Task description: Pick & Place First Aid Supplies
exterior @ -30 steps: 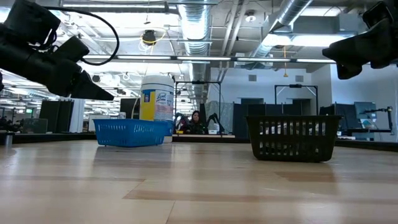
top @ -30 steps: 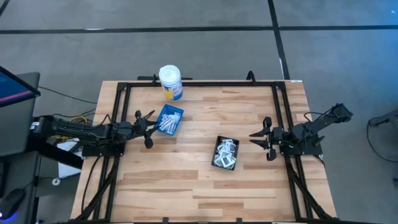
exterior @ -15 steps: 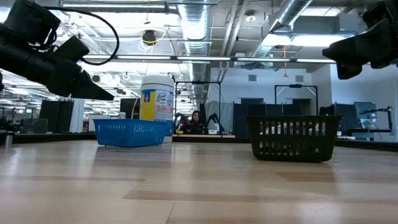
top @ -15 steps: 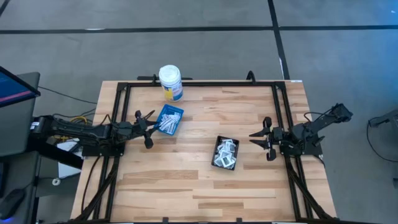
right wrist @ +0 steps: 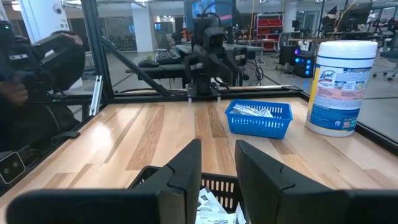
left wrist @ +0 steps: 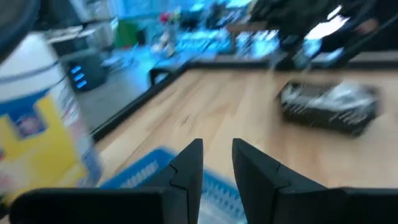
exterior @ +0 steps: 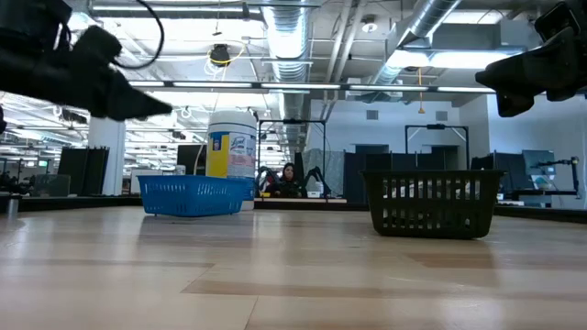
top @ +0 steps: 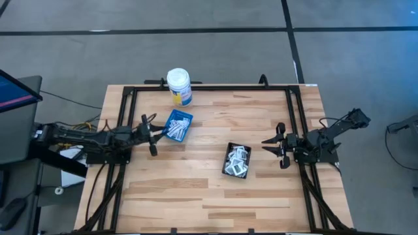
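White paper packets lie in two small trays. Narrow strips (top: 175,128) fill the blue tray (top: 185,118), and squarish printed packets (top: 236,159) fill the black tray (top: 228,151). My left gripper (top: 160,133) hovers just left of the blue tray, above the table, its fingers a narrow gap apart (left wrist: 217,152). In the left wrist view the blue tray (left wrist: 140,171) sits under the fingertips. My right gripper (top: 264,144) waits in the air right of the black tray, fingers also a narrow gap apart (right wrist: 217,146). Both grippers are empty.
A white bottle with a yellow label (top: 179,87) stands behind the blue tray near the far edge. A black metal frame (top: 209,87) runs along the table's far, left and right sides. Bare wood lies across the near half of the table (top: 196,196). A person sits far off in the room (exterior: 289,179).
My left gripper has risen and drawn back slightly toward the table's left edge, and its wrist view is blurred by the motion. The trays and the packets lie as before.
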Tool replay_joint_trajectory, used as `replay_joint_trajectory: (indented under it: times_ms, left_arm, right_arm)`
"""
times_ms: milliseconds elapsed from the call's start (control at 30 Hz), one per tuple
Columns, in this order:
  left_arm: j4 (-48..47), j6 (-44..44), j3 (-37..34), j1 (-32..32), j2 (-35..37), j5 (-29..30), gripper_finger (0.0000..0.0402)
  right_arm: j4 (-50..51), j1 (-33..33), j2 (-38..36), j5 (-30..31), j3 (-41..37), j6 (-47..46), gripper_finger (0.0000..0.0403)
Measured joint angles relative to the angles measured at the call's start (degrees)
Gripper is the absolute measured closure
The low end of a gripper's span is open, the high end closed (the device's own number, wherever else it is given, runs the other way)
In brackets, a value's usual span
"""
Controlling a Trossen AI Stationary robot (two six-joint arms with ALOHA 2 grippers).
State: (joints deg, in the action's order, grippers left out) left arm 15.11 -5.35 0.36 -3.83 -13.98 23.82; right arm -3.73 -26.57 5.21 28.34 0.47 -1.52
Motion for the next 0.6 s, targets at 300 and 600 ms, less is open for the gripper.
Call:
replay_joint_trajectory:
  times_ms: [300, 600]
  left_arm:
    - [-6.9, 1.5, 0.0, 2.8, 10.2, -14.4, 0.0314]
    - [-11.8, 1.7, 0.0, 3.9, 14.0, -18.1, 0.0314]
  right_arm:
    - [0.0, 0.0, 0.0, 0.0, 0.0, 0.0, 0.031]
    - [0.0, 0.0, 0.0, 0.0, 0.0, 0.0, 0.031]
